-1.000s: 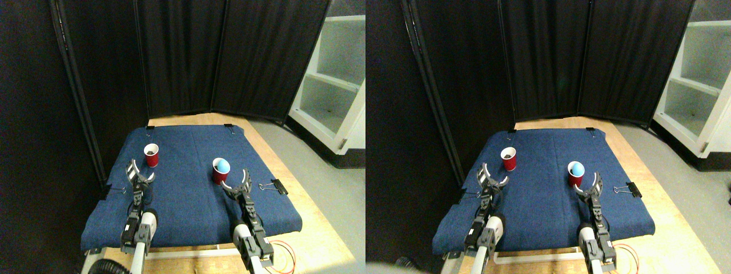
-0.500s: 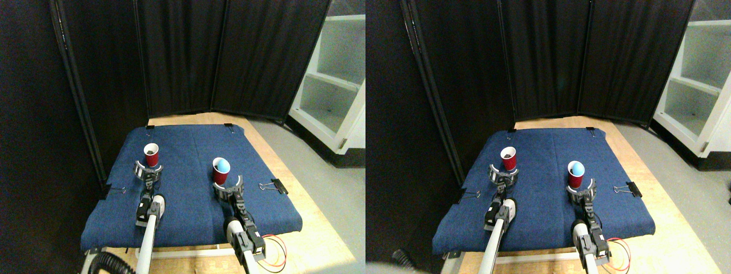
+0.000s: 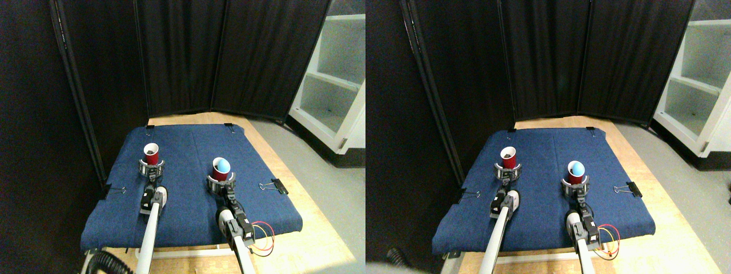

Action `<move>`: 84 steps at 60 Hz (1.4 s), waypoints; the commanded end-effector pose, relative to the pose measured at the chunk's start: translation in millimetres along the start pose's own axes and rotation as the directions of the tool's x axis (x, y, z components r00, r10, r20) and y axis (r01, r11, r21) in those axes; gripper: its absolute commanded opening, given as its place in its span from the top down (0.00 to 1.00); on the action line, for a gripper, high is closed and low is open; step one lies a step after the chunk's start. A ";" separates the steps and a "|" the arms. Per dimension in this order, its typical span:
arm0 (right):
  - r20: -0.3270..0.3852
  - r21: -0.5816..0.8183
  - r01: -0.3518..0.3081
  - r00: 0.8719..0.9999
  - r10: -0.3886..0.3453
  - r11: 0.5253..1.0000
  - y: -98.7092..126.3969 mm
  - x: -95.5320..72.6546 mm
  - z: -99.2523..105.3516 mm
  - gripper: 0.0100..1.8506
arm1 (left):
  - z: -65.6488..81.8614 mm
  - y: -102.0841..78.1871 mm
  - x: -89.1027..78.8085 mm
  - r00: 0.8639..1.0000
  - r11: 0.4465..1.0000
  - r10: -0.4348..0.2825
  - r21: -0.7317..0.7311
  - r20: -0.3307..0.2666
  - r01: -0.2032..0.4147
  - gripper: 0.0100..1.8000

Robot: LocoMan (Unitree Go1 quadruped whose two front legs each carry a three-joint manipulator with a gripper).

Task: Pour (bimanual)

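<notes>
A: Start with what you cannot read. The black curtain [image 3: 177, 57] hides everything behind the bench, and the white shelf [image 3: 334, 80] is cut off at the right edge. Both arms run out of the picture at the bottom, so you see only their upper lengths. The red and yellow wires [image 3: 264, 237] by the right arm trail off toward the bottom edge.

B: And the cups?

A: Both stand upright on the blue cloth [image 3: 188, 194], well apart. The left cup [image 3: 151, 153] is red with something dark inside; you cannot tell what it is at this size. The right cup [image 3: 221, 168] is red with a pale blue fill showing at its mouth, possibly a ball, too small to be sure.

B: Grippers relative to them?

A: Left gripper [image 3: 152, 167] sits around the foot of the left cup, jaws curving up either side of it. Right gripper [image 3: 220, 184] does likewise at the right cup's base. Each ring of jaws hides the lowest part of its cup. You cannot tell whether the jaws press the walls or merely bracket them; note grip as undetermined on both sides.

B: Small items?

A: Binder clips at the cloth edges: one right [image 3: 274, 186], one left [image 3: 113, 190], two at the far edge [image 3: 149, 127].
</notes>
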 end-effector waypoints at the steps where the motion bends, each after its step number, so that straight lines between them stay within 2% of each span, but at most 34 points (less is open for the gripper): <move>1: 0.011 0.023 -0.034 0.999 0.034 0.999 5.9 5.8 -0.7 0.50 | -1.0 0.0 6.1 1.000 1.000 -0.009 -0.028 0.012 0.009 0.50; 10: 0.018 0.025 -0.037 0.999 0.036 0.999 4.8 6.6 0.0 0.50 | -2.4 4.8 13.8 1.000 0.998 -0.002 -0.057 0.009 0.003 0.49; 14: 0.019 0.039 -0.035 0.999 0.034 0.999 4.2 7.4 0.8 0.49 | -2.6 7.7 18.9 1.000 0.997 -0.002 -0.071 -0.013 0.001 0.48; 21: 0.014 0.021 -0.046 0.999 0.046 0.999 3.6 8.0 1.7 0.47 | -2.7 8.7 24.2 1.000 0.997 0.000 -0.076 -0.004 0.000 0.48; 43: 0.076 0.089 -0.065 0.995 0.058 0.994 3.3 17.6 6.5 0.45 | 0.4 10.0 38.9 1.000 0.999 0.020 -0.037 -0.003 -0.020 0.50; 46: 0.088 0.111 -0.059 0.995 0.049 0.992 3.3 18.9 6.9 0.47 | 0.2 10.2 39.0 1.000 0.999 0.025 -0.047 -0.005 -0.025 0.50; 50: 0.096 0.134 -0.070 0.994 0.057 0.989 3.2 22.9 8.1 0.55 | 0.0 11.0 41.0 1.000 0.999 0.024 -0.046 -0.004 -0.024 0.50; 59: 0.086 0.166 -0.068 0.995 0.054 0.984 3.4 25.7 9.3 0.61 | -0.3 11.4 44.6 1.000 0.999 0.026 -0.035 -0.002 -0.026 0.49; 63: 0.072 0.179 -0.072 0.996 0.060 0.981 2.5 28.4 10.5 0.61 | -0.6 11.1 45.7 1.000 0.999 0.030 -0.039 0.005 -0.029 0.50; 68: 0.060 0.202 -0.071 0.996 0.060 0.977 0.0 32.0 11.3 0.55 | -2.4 9.4 43.4 0.999 0.998 0.034 -0.046 0.003 -0.034 0.49; 84: 0.058 0.217 -0.065 0.997 0.054 0.974 -3.2 37.6 11.8 0.54 | -0.3 12.1 49.5 0.998 0.999 0.045 -0.021 0.037 -0.045 0.53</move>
